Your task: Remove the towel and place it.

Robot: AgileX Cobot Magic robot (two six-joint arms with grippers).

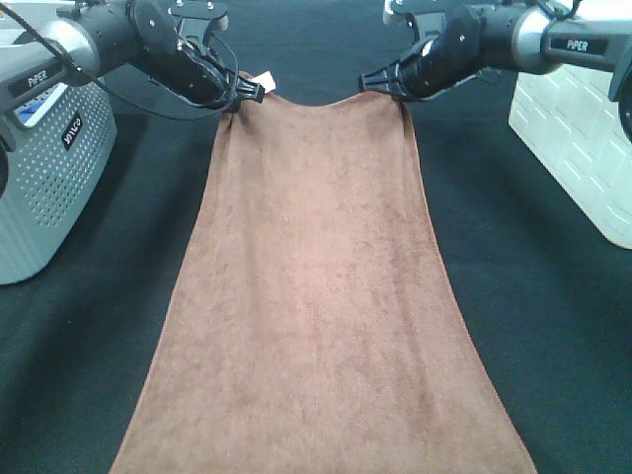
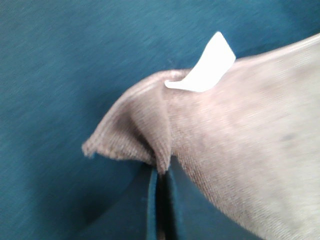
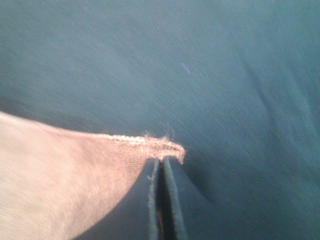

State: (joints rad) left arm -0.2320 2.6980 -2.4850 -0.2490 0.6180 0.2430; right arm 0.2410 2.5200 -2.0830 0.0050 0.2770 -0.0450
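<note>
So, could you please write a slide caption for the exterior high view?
Both arms pinch the far corners of the brown towel, left gripper and right gripper shut, over the black cloth.

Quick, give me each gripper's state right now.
Left gripper: closed, pinching the towel at the corner with the white tag.
Right gripper: closed, pinching the towel's other far corner.

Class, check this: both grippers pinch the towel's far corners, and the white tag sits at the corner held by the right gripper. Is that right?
Not quite. The tag sits at the towel corner pinched by the left gripper, as the left wrist view shows; the right gripper holds the other corner.
</note>
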